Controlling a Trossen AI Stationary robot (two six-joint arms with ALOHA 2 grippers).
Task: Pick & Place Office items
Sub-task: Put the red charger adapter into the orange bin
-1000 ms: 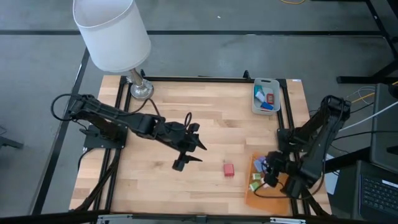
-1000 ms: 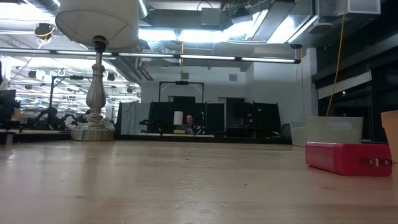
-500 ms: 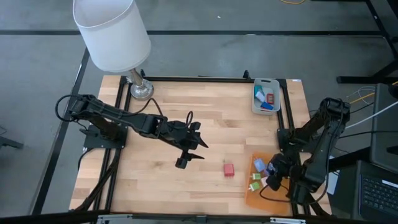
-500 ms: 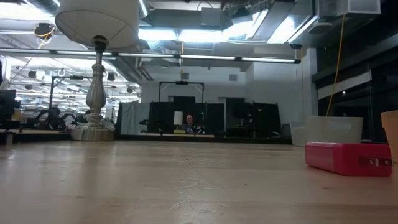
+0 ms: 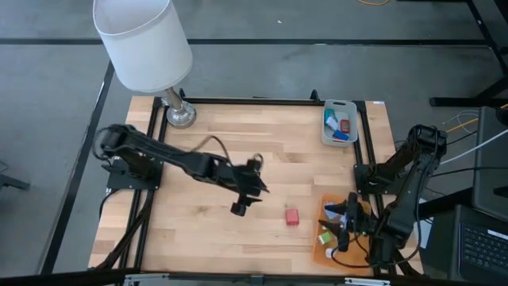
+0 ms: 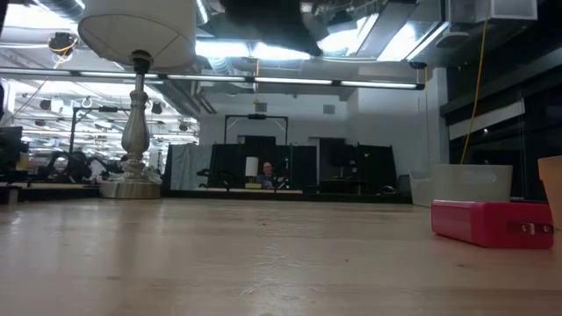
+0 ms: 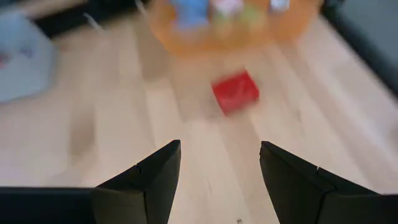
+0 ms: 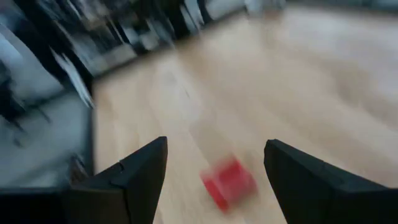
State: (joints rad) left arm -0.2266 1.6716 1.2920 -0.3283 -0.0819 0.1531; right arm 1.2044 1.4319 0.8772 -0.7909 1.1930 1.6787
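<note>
Counts first, left to right across your table: one lamp stands at the far left corner, two arms work the top, one red block lies alone on the bare wood, one orange sheet sits at the near right, and one grey tray sits at the far right corner.

Your left gripper hangs over the middle of the table, just left of the red block and apart from it. In its wrist view both fingers stand spread with bare wood between them, gripping nothing.

The red block is a short box lying flat. From above, its long axis runs roughly from the near edge toward the far edge, slightly tilted. The low view shows its short end facing the camera.

On the orange sheet you can make out about four small pieces, among them a blue one and a green one; your right arm covers part of that cluster, so the count is uncertain. Your right gripper hovers over those pieces with its fingers parted and empty.

The grey tray holds roughly three pieces, blue and red; their exact number is hard to tell.
</note>
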